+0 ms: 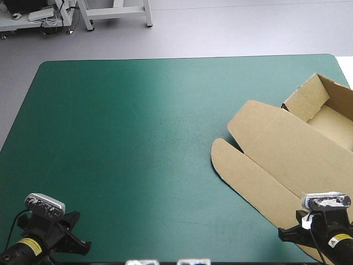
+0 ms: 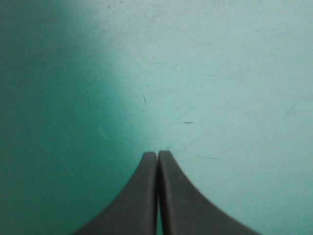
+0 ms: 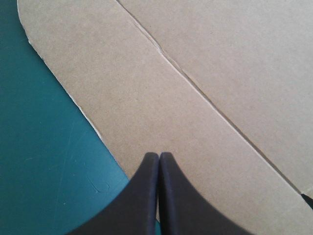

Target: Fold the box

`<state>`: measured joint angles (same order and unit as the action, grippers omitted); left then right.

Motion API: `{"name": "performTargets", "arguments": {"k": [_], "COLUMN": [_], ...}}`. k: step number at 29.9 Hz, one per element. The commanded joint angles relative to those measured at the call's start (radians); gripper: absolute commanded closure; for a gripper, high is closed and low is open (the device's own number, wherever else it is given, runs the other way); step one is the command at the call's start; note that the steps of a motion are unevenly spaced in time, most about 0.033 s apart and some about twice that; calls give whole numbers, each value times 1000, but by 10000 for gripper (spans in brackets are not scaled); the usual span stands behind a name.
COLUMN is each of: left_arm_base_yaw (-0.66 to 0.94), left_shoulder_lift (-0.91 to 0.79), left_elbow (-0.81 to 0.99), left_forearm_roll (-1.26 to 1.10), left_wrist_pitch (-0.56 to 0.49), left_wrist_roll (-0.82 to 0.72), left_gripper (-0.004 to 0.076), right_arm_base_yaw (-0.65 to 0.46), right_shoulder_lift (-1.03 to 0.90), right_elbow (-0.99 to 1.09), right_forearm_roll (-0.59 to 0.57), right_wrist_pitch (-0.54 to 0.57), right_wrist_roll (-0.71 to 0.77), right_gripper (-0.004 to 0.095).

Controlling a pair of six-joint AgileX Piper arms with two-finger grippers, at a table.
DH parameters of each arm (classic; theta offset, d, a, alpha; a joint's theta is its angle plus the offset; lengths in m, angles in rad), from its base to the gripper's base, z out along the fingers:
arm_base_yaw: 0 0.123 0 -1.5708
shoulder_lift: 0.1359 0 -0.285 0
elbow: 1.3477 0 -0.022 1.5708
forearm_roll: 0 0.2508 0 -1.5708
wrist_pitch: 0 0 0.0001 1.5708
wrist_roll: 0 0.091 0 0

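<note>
Box [image 1: 276, 143] lies just under and ahead of the right gripper [image 3: 159, 154], fingers pressed together, empty. Left gripper [image 2: 157, 154] likewise, over teal-green cover [image 2: 220, 73].

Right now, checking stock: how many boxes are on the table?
1: the box at the table's right side, lid flat under the right claw; its far right part runs out of view.
</note>
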<state>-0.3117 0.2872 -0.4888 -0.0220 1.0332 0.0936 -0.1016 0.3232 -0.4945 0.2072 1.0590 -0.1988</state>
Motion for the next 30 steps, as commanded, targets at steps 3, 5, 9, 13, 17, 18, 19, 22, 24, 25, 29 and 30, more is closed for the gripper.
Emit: {"name": "performTargets", "arguments": {"k": [3,5,9,13,17,18,19,22,24,25,29,30], "left_arm_base_yaw": [-4,-4,-4,-4,-4,-4,-4,-4,-4,-4,-4,-4], "left_shoulder_lift": [10,10,10,10,10,10,10,10,10,10,10,10], "left_elbow": [-23,-23,-23,-23,-23,-23,-23,-23,-23,-23,-23,-23], "left_forearm_roll": [-9,-9,-9,-9,-9,-9,-9,-9,-9,-9,-9,-9], "left_wrist_pitch": [-47,-37,-17,-17,-17,-17,-17,-17,-17,-17,-17,-17], "left_wrist_roll": [-7,-7,-7,1,-3,-3,-3,-3,-1,-2,0,0], "left_gripper": [733,733,733,733,733,733,733,733,733,733,733,733], "right_arm_base_yaw": [-1,-1,-1,-1,-1,-1,-1,-1,-1,-1,-1,-1], "right_shoulder_lift": [9,9,9,9,9,9,9,9,9,9,9,9], "right_elbow": [-24,-24,-24,-24,-24,-24,-24,-24,-24,-24,-24,-24], "right_forearm_roll": [12,12,12,12,12,12,12,12,12,12,12,12], "right_wrist_pitch": [-54,-54,-54,-54,-54,-54,-54,-54,-54,-54,-54,-54], "right_wrist_roll": [-5,-5,-5,-5,-5,-5,-5,-5,-5,-5,-5,-5], "right_gripper": [926,926,926,926,926,926,926,926,926,926,926,926]}}
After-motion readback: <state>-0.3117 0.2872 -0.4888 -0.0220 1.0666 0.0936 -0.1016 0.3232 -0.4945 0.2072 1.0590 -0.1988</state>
